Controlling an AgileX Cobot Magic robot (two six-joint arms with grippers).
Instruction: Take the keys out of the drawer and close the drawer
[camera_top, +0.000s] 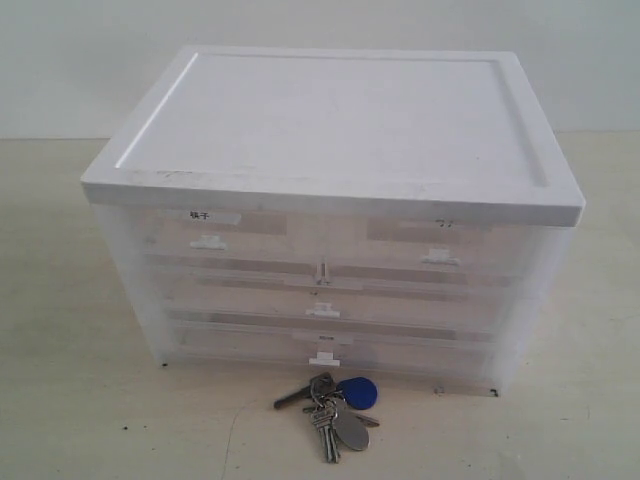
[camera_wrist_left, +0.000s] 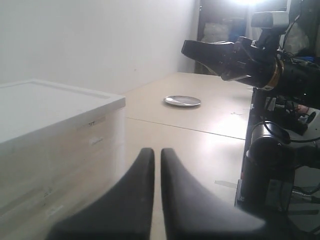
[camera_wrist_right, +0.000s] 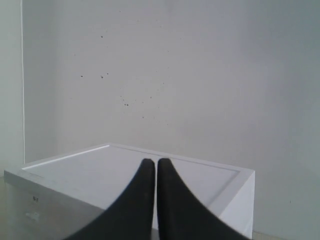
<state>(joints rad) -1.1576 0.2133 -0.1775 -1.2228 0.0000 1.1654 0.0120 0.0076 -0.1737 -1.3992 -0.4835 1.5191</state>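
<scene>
Left hand (camera_wrist_left: 157, 150) pinched closed and holding nothing, right hand (camera_wrist_right: 155, 161) likewise closed and empty, keys (camera_top: 335, 405) lying on the tabletop (camera_top: 80, 400) just in front of the drawer (camera_top: 240, 345), which sits pushed fully in.

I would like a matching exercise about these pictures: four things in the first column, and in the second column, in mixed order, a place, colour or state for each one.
Column A
1. keys
2. round fob
3. silver plate
4. left tool

Column B
a. shut, holding nothing
b. on the table, just in front of the drawer unit
c. blue
d. flat on the table, well apart from the drawer unit

Pairs: 1-b; 2-c; 3-d; 4-a
</scene>
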